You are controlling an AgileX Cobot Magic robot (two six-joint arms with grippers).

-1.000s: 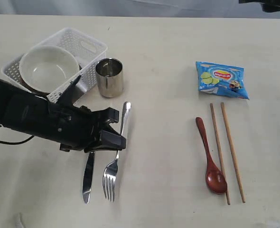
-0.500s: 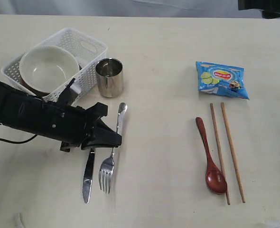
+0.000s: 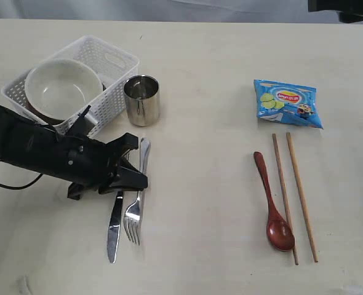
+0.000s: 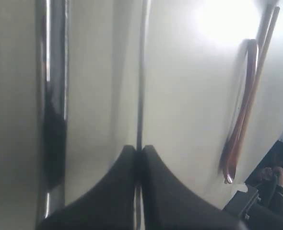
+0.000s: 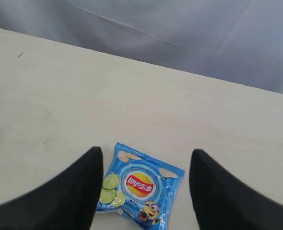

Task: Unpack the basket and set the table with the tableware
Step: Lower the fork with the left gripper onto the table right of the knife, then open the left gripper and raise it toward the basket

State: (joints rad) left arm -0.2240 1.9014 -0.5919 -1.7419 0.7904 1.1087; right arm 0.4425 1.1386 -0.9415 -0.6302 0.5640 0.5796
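- Two fingers of the left end effector (image 4: 137, 149) pinch the steel fork (image 3: 133, 216), just beside the steel knife (image 3: 113, 236).
- White perforated plastic basket (image 3: 117, 61), holding the cream bowl (image 3: 63, 89), sits near the pale table (image 3: 206, 196)'s far edge.
- Right end effector (image 5: 146, 154) is spread above the blue snack packet (image 5: 134, 184); open table lies between fork and red-brown wooden spoon (image 3: 279, 235).

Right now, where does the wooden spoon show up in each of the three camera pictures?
Exterior view: the wooden spoon lies low and right of centre, just left of the chopsticks.
Left wrist view: a thin red-brown shape across the table, against the chopsticks.
Right wrist view: not in it.
Shared landmark: the chopsticks alongside it, in both views showing it.
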